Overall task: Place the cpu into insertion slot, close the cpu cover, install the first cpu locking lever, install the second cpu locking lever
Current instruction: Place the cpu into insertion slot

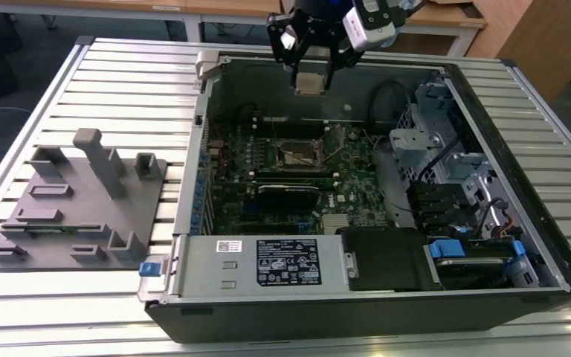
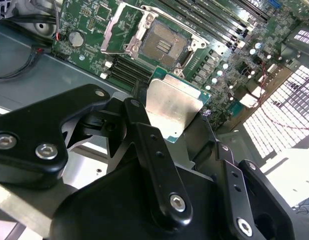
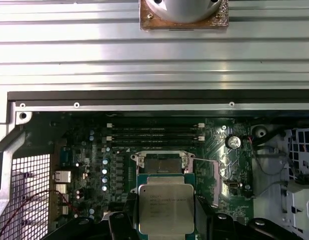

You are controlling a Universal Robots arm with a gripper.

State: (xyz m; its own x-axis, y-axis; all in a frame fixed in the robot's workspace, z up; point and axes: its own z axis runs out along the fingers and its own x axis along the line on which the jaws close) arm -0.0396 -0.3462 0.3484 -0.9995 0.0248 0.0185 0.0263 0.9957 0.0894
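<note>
My gripper (image 1: 311, 80) hangs above the far wall of the open computer case (image 1: 538, 245), shut on the cpu (image 1: 309, 83). In both wrist views the cpu (image 2: 172, 107) (image 3: 166, 210) is a thin square chip with a silver face, clamped by its edges between black fingers (image 2: 142, 125). The insertion slot (image 1: 300, 155) (image 2: 164, 45) (image 3: 162, 165) lies uncovered on the green motherboard, below and ahead of the chip. A dull-metal frame plate, the cpu cover (image 2: 116, 31), sits along one side of the socket.
Long black memory slots (image 3: 154, 132) run beside the socket. A labelled power supply box (image 1: 265, 262) fills the case's near side, with drive bays and cables (image 1: 454, 193) at the exterior view's right. A grey fixture block (image 1: 77, 197) stands on the slatted table at the exterior view's left.
</note>
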